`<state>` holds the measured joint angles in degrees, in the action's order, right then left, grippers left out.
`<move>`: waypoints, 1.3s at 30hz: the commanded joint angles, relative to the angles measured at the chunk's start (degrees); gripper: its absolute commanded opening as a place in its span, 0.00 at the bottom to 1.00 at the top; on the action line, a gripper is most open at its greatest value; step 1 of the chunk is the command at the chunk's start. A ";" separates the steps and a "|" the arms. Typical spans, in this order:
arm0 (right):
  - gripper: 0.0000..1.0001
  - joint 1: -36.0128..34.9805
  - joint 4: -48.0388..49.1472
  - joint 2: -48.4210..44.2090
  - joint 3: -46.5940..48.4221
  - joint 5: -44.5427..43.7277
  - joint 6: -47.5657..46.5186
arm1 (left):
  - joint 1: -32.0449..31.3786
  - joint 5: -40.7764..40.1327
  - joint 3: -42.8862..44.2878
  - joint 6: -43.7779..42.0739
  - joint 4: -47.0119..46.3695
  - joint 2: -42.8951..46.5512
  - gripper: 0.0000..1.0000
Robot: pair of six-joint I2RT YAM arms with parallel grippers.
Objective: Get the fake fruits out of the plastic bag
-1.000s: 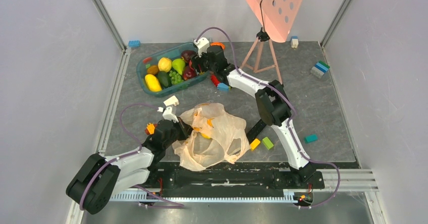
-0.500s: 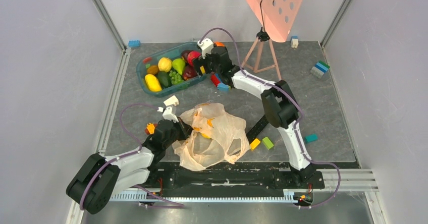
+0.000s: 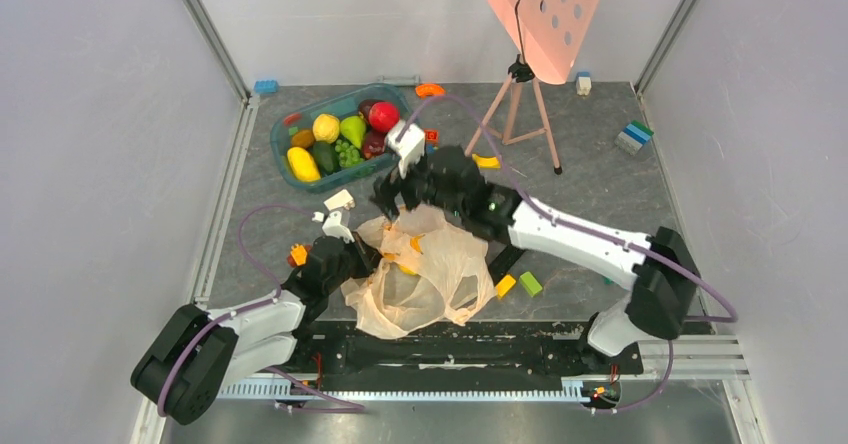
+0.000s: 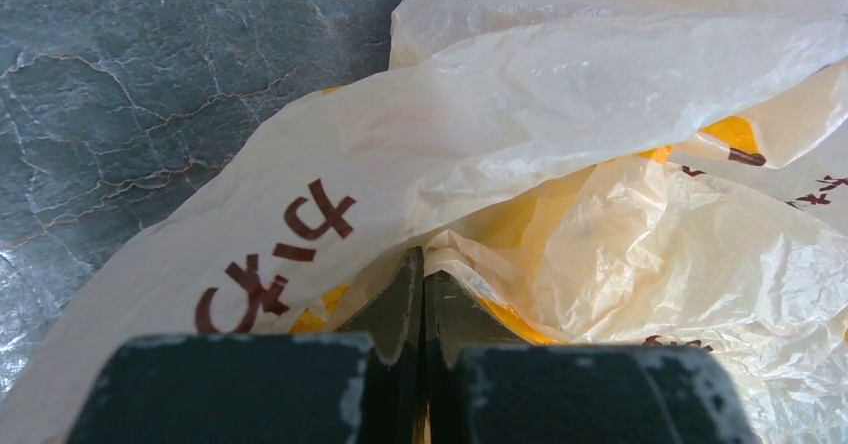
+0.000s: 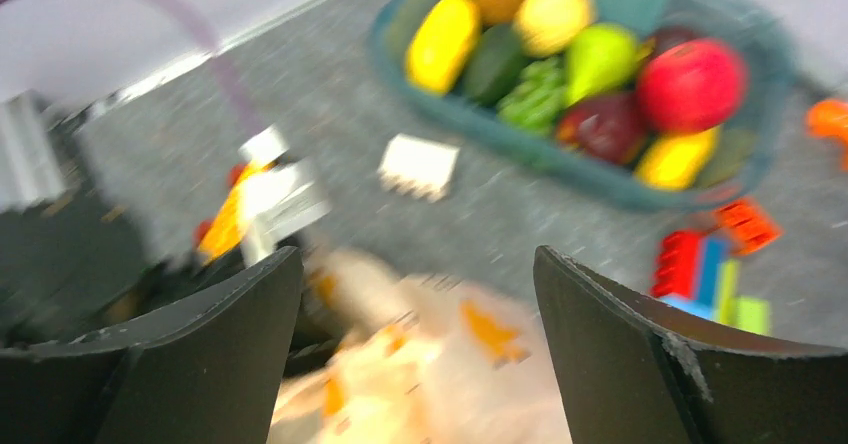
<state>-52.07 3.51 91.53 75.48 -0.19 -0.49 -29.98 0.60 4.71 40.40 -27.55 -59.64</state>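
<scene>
Top external view shows my right claw (image 3: 400,192) spread wide and empty, over the far edge of the plastic bag (image 3: 425,274). My left claw (image 4: 421,264) is pinched tight on a fold at the bag's left side. I think the job now is reaching in for a fruit. To do it well, the left pinch should be firm so the bag cannot slide, and the right claw should go down slowly into the opening, not grab the thin skin. The bag is creamy, crinkly and see-through, with orange marks, slumped on the counter (image 3: 600,164). The fake fruits (image 3: 352,129) I can see sit in the teal tub (image 3: 277,144) — I cannot tell if any hide in the bag.
</scene>
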 commanded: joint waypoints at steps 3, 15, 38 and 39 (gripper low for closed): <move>0.82 -11.96 -4.27 -10.50 -12.37 -9.03 10.27 | 0.14 0.21 1.88 -2.42 -0.32 -1.30 0.02; 0.46 -27.44 -2.13 -19.63 -28.75 -15.80 20.02 | 0.14 0.48 1.97 -2.28 -0.43 -1.55 0.02; 0.41 -28.75 -5.31 -2.94 -27.80 -41.74 21.80 | 0.18 4.26 -1.90 -1.47 -6.81 4.04 0.02; 0.42 -28.70 -5.15 -3.04 -27.61 -42.47 21.78 | 0.18 4.30 -1.97 -1.44 -6.89 3.95 0.02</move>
<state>-80.51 -0.69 88.73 44.23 -34.30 21.34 -29.98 3.64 3.36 40.40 -30.70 -55.24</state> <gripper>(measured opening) 0.405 0.032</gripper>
